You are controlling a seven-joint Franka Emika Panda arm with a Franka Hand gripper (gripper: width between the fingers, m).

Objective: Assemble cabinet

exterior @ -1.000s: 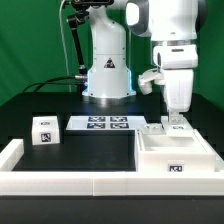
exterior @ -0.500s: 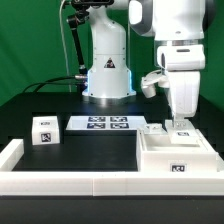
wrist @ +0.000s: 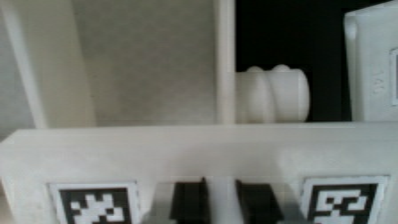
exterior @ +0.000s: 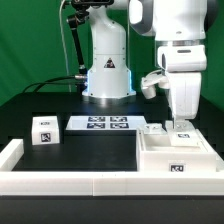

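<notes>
- At the exterior view's right, in the border wall's corner, the cabinet body lies on the desk; my hand hangs at its far edge.
- The hand is clenched.
- Judged step: moving the gripped body into the corner; the tagged block waits beyond the marker board.
- Next I'd need a gentle release of the body's wall.

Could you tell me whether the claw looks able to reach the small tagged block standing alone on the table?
Probably yes: the small block stands in the open with nothing over it, though the claw sits low at the cabinet body.
</notes>
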